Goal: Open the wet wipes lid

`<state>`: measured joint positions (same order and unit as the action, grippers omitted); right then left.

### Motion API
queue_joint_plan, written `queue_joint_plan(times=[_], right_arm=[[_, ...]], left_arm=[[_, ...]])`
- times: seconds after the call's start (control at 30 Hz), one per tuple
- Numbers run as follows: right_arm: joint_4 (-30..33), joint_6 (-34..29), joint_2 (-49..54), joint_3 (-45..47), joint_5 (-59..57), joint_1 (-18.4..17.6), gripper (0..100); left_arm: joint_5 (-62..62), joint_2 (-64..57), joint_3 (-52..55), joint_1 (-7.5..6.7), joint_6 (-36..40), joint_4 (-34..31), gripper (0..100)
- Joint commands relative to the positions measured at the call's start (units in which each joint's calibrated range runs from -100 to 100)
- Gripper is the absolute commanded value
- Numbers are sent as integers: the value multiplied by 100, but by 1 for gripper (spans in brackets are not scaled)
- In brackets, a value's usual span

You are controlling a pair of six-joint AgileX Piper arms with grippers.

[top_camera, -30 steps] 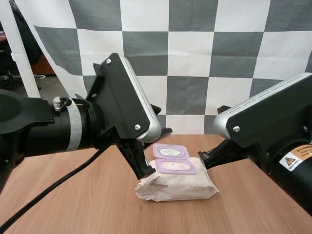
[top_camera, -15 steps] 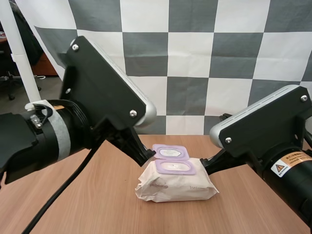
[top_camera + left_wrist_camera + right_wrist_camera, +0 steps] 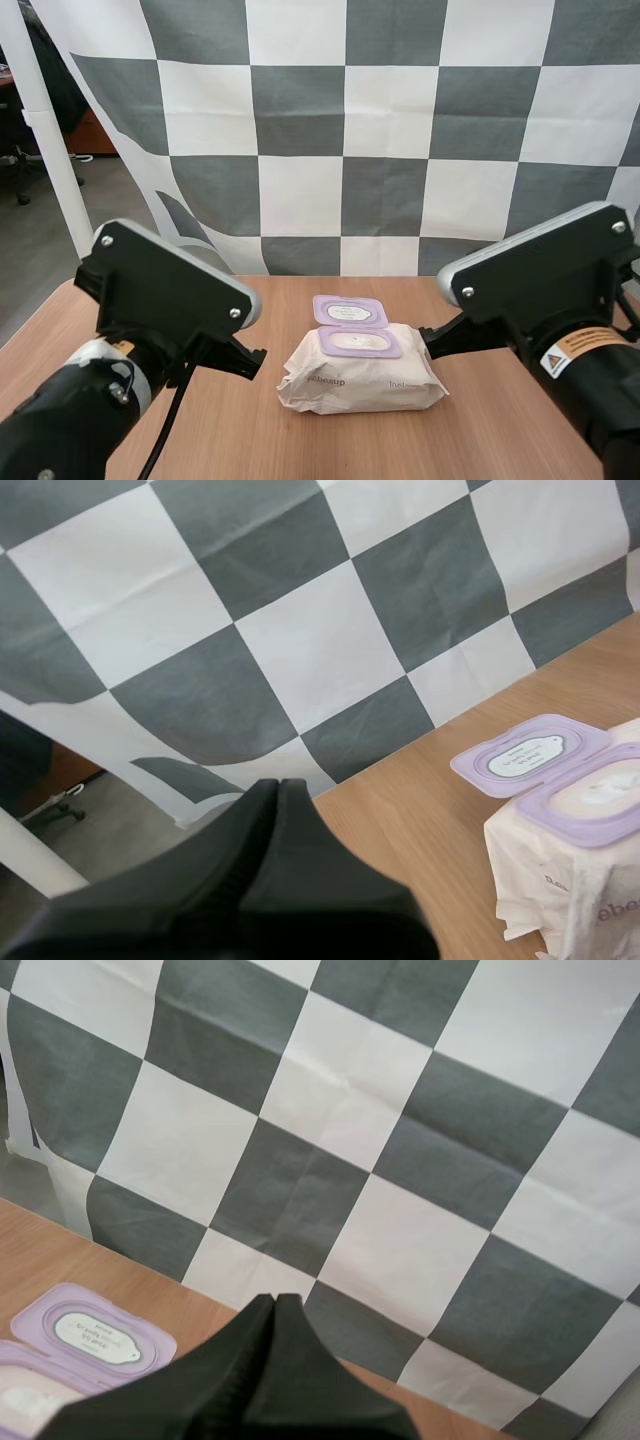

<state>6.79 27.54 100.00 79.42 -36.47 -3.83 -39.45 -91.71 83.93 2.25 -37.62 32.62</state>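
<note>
A white pack of wet wipes [image 3: 362, 377] lies mid-table, and its purple lid [image 3: 350, 310] is flipped back and lies flat behind the purple opening frame [image 3: 358, 343]. My left gripper [image 3: 254, 359] hovers a little to the left of the pack, apart from it. My right gripper [image 3: 428, 336] is close to the pack's right end. In the left wrist view my left gripper [image 3: 279, 786] is one shut dark wedge, with the pack [image 3: 585, 880] and its open lid [image 3: 530, 755] beyond. In the right wrist view my right gripper [image 3: 275, 1302] is also shut, near the lid [image 3: 95, 1332].
The wooden table [image 3: 500, 440] has bare room on both sides of the pack and in front of it. Its left edge [image 3: 40, 315] is near my left arm.
My left arm has dropped and pulled back to the near left, away from the pack's lid. The right arm has barely shifted. The lid stays flipped open.
</note>
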Motion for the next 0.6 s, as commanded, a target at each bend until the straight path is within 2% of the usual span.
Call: queue_joint_plan(times=[0.0,0.13,0.3,0.43,0.57], right_arm=[[-2,-594,0,514,635,62,0],[-2,-927,0,1033,1892,191,0],[-217,-927,0,1518,2544,290,0],[-334,-927,0,1841,2659,313,0],[-345,-927,0,2058,2729,339,0]], left_arm=[[2239,-200,596,-3,1079,-28,0],[3182,-367,1088,12,1481,-28,0],[3827,-412,1607,12,1477,45,0],[3113,-533,1607,55,1551,230,0],[2050,-552,1607,111,2007,72,0]])
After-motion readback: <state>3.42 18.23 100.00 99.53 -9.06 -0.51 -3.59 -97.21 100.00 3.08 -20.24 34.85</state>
